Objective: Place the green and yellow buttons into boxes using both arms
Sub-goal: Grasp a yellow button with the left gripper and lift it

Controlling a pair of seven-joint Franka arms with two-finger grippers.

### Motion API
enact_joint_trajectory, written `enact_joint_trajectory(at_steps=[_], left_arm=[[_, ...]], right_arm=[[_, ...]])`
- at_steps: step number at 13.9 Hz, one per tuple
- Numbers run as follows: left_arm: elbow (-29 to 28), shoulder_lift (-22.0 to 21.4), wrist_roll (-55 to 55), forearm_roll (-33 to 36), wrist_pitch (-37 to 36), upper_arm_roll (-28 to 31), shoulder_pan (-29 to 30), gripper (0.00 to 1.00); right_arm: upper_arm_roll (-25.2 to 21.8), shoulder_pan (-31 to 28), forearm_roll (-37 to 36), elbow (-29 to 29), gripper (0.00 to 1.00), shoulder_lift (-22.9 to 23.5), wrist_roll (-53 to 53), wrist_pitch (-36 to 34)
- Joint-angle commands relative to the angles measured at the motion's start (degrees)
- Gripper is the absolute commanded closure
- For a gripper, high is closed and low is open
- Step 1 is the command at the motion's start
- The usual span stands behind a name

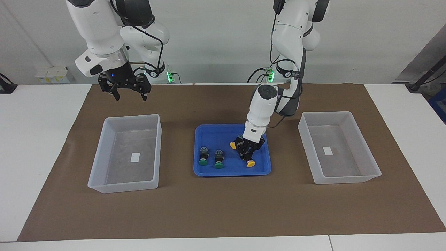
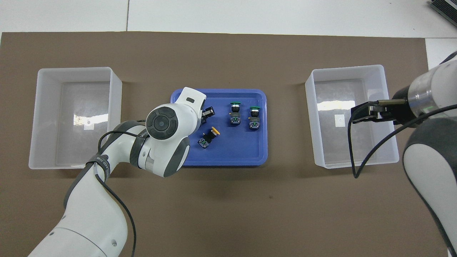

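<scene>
Down in the shallow blue plastic tray (image 1: 212, 131), my left gripper (image 1: 248, 153) has its jaws closed on the black body of a yellow-capped push-button (image 1: 251, 163), cap pointing away from the robots. It looks light, rigid and slick, so the squarish body is the place to grip. The second yellow-capped push-button (image 2: 208, 137) lies askew, just beside the jaws. The right gripper (image 1: 129, 94) waits aloft, jaws apart.
</scene>
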Motion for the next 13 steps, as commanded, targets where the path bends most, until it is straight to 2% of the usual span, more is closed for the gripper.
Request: enact_joint_trajectory(at_steps=[1,3,8,13], left_arm=[[0.7,0.3,0.1,-1.0,0.8,0.6,-0.2,0.95],[2.4,0.3,-0.1,-1.0,-0.7,0.6,0.3,1.0],[10.9,1.9,0.2,-1.0,-10.3,0.6,2.0,1.0],[17.1,0.9,0.7,-0.9,-19.0,0.4,7.4,1.0]], right_arm=[[0.4,-0.8,-0.7,-1.5,0.0,-1.2,-2.0,0.3],[0.4,-0.8,-0.7,-1.5,0.0,-1.2,-1.9,0.0],[0.2,-1.0,0.3,-1.4,0.0,-1.1,-1.8,0.0],[0.2,-0.9,0.4,-1.4,0.0,-1.1,-1.9,0.0]])
